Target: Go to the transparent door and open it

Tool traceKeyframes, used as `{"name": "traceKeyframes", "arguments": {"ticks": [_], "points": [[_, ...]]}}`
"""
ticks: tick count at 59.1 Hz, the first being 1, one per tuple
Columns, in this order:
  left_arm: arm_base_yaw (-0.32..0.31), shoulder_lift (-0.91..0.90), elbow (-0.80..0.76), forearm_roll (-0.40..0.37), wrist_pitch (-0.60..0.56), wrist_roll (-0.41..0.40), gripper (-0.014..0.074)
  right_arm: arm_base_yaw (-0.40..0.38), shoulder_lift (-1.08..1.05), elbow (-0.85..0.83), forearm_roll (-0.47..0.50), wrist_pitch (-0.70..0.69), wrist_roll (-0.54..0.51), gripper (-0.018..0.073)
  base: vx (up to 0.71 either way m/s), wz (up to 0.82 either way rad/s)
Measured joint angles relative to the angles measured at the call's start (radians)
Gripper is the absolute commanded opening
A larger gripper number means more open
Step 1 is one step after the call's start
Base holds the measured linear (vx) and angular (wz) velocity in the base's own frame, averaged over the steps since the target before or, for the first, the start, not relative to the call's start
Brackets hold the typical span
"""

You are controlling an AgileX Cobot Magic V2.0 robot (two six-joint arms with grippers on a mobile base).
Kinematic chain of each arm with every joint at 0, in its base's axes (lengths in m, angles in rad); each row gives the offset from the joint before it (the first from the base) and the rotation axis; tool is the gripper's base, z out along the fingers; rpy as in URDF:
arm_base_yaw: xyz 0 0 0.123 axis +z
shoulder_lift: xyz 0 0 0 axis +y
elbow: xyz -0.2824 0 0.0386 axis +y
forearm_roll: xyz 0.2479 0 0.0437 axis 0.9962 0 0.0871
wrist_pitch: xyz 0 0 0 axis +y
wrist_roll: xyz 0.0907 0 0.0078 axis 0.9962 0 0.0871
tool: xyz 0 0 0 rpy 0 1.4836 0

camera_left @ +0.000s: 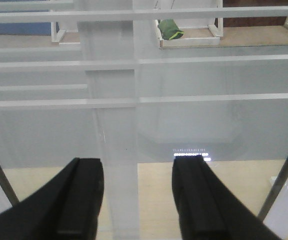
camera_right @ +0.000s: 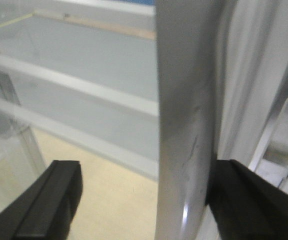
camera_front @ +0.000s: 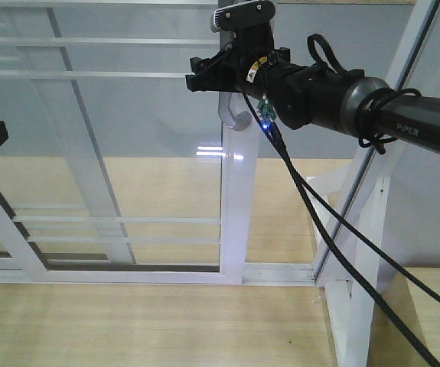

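Right gripper [camera_right: 144, 200] is spread wide and straddles the pull handle [camera_right: 184, 150]. We see one finger [camera_right: 244, 200] right against the handle's far side and the other finger well off on the glass side, so nothing is pinched yet. We read this as hooking, not clamping: with the grey bar sitting between the fingers, a sideways pull would load the finger behind it and drag the panel along. The handle sits on the upright stile at the right edge of the transparent door [camera_front: 239, 214], near its top. The wrist comes in from the right, level with the handle, its cable [camera_front: 334, 229] hanging clear of it. The door stands in its bottom track [camera_front: 128, 274] at the edge of the wood floor [camera_front: 128, 321], stile well left of the right frame post with an open gap between, so we judge it already slid open. Thin white bars [camera_front: 112, 74] cross the glass left of the stile. Left gripper [camera_left: 136, 200] is also spread, holding nothing, facing the pane at the door's left side, and seems parked out of the way.
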Motion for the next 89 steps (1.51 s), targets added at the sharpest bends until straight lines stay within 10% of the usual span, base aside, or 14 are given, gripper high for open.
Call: {"name": "traceKeyframes", "arguments": {"ticks": [21, 60, 89], "points": [[0.000, 0.000, 0.000, 0.000, 0.005, 0.000, 0.0452, -0.119, -0.211, 0.051, -0.054, 0.326, 0.000, 0.0582, 0.00, 0.00], [-0.005, 0.000, 0.000, 0.000, 0.033, 0.000, 0.0452, -0.484, -0.996, 0.655, -0.162, 0.574, 0.001, 0.0582, 0.00, 0.00], [-0.232, 0.201, -0.003, 0.001, -0.171, -0.008, 0.0511, -0.484, -1.088, 0.693, -0.169, 0.627, 0.012, 0.0582, 0.00, 0.00]]}}
